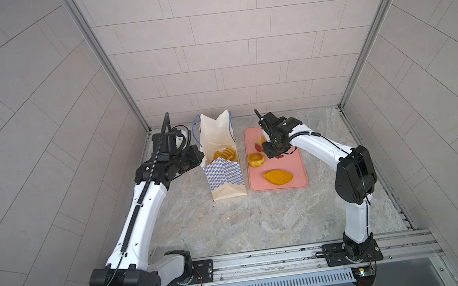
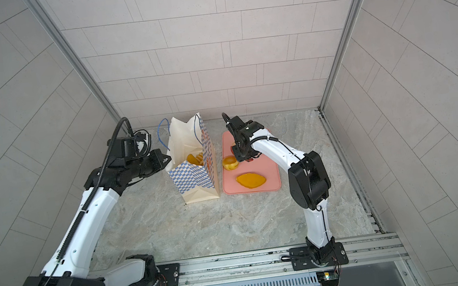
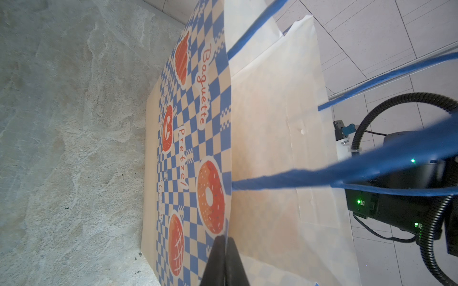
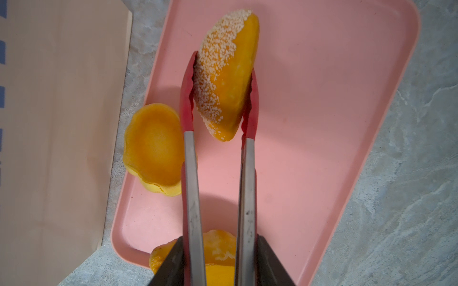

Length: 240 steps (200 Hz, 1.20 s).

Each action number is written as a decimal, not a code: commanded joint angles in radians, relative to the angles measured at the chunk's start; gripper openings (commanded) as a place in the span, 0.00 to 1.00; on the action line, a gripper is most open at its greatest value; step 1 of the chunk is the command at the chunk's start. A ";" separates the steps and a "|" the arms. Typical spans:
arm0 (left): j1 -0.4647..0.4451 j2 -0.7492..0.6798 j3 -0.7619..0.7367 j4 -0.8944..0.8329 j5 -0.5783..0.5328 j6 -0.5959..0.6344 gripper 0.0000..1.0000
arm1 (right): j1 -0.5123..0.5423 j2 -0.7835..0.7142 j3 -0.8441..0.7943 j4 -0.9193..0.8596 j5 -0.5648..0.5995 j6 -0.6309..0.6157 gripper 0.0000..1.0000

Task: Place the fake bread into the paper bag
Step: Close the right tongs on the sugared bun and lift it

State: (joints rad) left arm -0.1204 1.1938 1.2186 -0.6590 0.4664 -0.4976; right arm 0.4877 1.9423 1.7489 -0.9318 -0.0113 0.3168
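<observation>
The paper bag stands open on the table with several pieces of fake bread inside. My left gripper is shut on the bag's left rim. My right gripper is shut on the metal arms of red tongs. The tongs clamp a sesame bun tilted on edge over the pink tray. A round bun lies on the tray by the bag. An oval loaf lies nearer the front.
The pink tray sits right of the bag, almost touching it. Blue cord handles cross in front of the left wrist camera. Tiled walls close in the back and both sides; a metal rail runs along the front.
</observation>
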 commanded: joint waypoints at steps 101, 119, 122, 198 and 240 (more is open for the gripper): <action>-0.005 -0.013 -0.008 0.010 -0.002 0.007 0.00 | -0.009 -0.112 0.013 -0.026 0.054 0.008 0.35; -0.005 -0.014 -0.006 0.008 0.000 0.004 0.00 | -0.008 -0.138 0.017 -0.036 0.060 0.009 0.35; -0.005 -0.013 -0.006 0.009 0.000 0.005 0.00 | -0.009 -0.142 0.017 -0.038 0.060 0.009 0.35; -0.005 -0.019 -0.004 0.009 0.000 0.004 0.00 | -0.008 -0.295 -0.010 -0.022 0.053 -0.016 0.35; -0.005 -0.021 -0.001 0.006 -0.002 0.004 0.00 | -0.009 -0.415 -0.052 0.016 0.068 -0.009 0.35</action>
State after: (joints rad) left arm -0.1204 1.1931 1.2186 -0.6590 0.4664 -0.4976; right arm 0.4831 1.6051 1.6917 -0.9443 0.0280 0.3107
